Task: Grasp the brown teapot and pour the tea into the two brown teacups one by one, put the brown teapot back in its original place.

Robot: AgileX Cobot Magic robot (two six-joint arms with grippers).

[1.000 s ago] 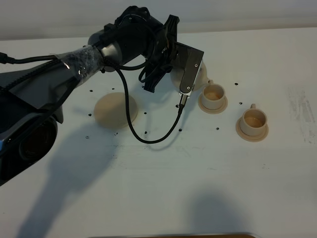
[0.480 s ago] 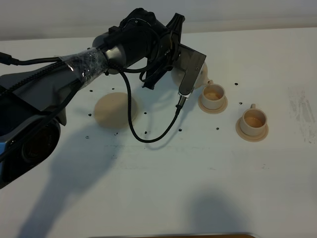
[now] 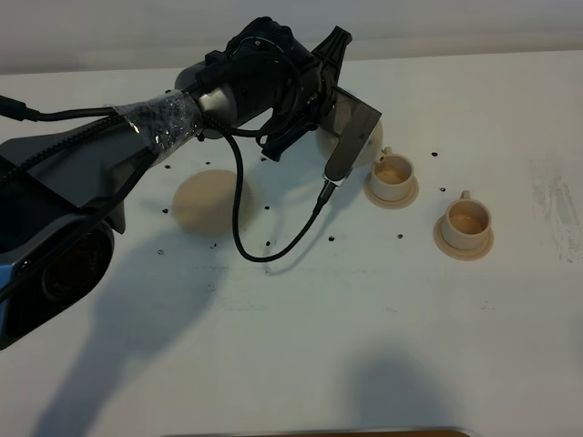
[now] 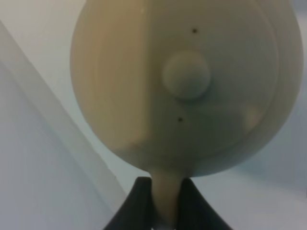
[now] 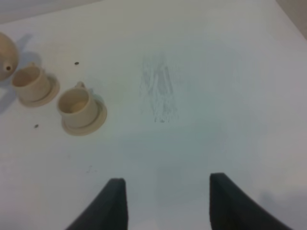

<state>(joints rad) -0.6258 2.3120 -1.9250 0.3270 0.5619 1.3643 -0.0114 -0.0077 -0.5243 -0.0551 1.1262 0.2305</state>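
Note:
My left gripper (image 4: 163, 203) is shut on the loop handle of the brown teapot (image 4: 182, 81), whose lid knob faces the wrist camera. In the high view the teapot (image 3: 367, 138) shows only partly behind the wrist, held above the table just left of the nearer brown teacup (image 3: 393, 171). The second brown teacup (image 3: 466, 218) stands to its right; both sit on small saucers. They also show in the right wrist view, the first cup (image 5: 29, 82) and the second cup (image 5: 76, 106). The large flat saucer (image 3: 211, 202) lies bare at the left. My right gripper (image 5: 165, 201) is open and empty.
A black cable (image 3: 273, 246) hangs from the left wrist in a loop over the table between the large saucer and the cups. Small dark marks dot the white table (image 3: 364, 319). A scuffed patch (image 5: 160, 93) lies right of the cups.
My left wrist has shifted a little to the right and turned, with the teapot still in its grip beside the nearer cup. The cups and saucer have not moved.

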